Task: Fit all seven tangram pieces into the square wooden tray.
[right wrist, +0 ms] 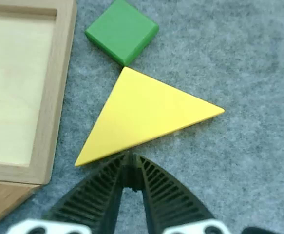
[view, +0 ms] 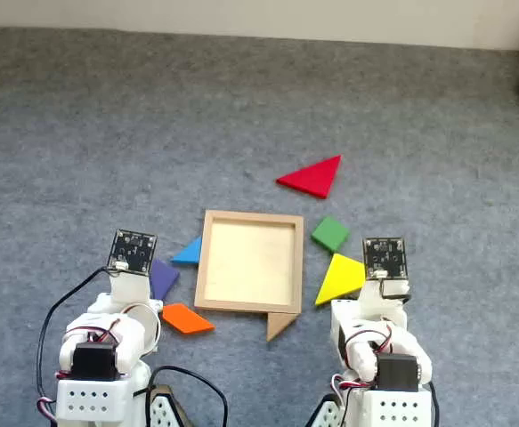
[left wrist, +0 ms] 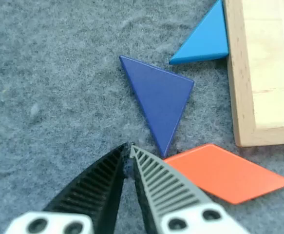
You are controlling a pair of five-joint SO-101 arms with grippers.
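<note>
Here, the square wooden tray (view: pixel 250 216) sits at the middle of the grey worktop (view: pixel 108 133), and all seven pieces lie outside it.

Seen from above, with the tray as the clock's centre:
- The red triangle (view: pixel 312 176) lies at 1 o'clock, well apart from the rim.
- The green square (view: pixel 329 234) is at 2 o'clock, near the rim.
- The yellow triangle (view: pixel 339 277) is at 3 o'clock. Its upper corner meets a corner of the green square, touching or all but touching.
- The plain wooden triangle (view: pixel 279 324) is at 5 o'clock, pressed against the tray's near edge.
- The orange parallelogram (view: pixel 186 318) is at about 8 o'clock.
- The light blue triangle (view: pixel 189 253) is at 9 o'clock, one side against the rim.
- The dark blue triangle (view: pixel 162 277) is farther out, between 8 and 9 o'clock. One of its points lies just beside the orange parallelogram.

The left gripper (left wrist: pixel 128 148) hangs over the worktop at 8 o'clock. Its fingers (left wrist: pixel 98 185) are pressed together with nothing between them, and the tips are just beside that point of the dark blue triangle.

The right gripper (right wrist: pixel 128 158) is at 4 o'clock. Its fingers (right wrist: pixel 98 190) are likewise closed on nothing, with the tips at the long edge of the yellow triangle.
</note>
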